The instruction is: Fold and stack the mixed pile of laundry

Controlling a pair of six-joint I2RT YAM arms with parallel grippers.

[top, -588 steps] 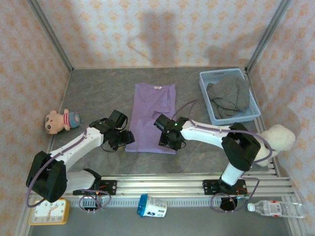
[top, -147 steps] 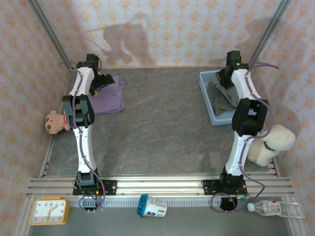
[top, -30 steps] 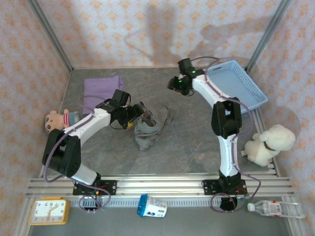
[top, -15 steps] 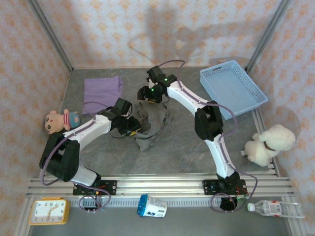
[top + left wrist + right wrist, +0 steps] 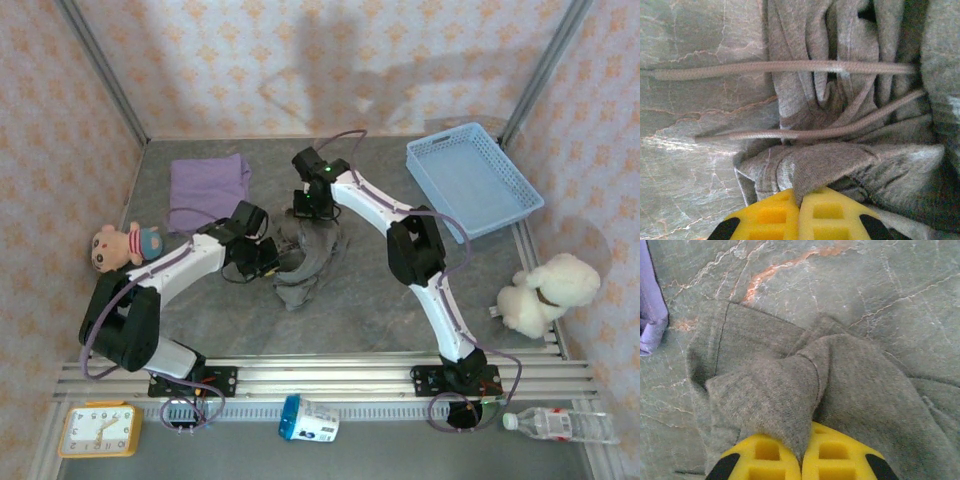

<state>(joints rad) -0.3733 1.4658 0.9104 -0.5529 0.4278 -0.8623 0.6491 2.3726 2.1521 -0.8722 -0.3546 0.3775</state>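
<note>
Two robot arms reach over a grey, marble-patterned worktop (image 5: 400, 300). Each one has its yellow fingertips pinched together on the grey-brown trousers (image 5: 305, 262). The trousers lie in a crumpled heap near the middle of the worktop, slightly towards its left edge.

The left pincer (image 5: 268, 258) grips a ridge of cloth on the heap's left side, close to two loose drawstring cords (image 5: 790, 66) that trail onto the bare surface. The right pincer (image 5: 312, 208) grips a raised fold on the far side of the heap.

The lilac shirt (image 5: 208, 185) sits already folded near the far left corner. An empty light blue basket (image 5: 470, 180) stands at the far right corner.

The step in hand appears to be opening the trousers out flat before folding them. To do that well, both arms would probably lift a little and draw apart evenly, so the cloth unrolls instead of dragging as a lump. The cords could snag or end up tucked under the cloth. The spread should also stop short of the folded shirt.
</note>
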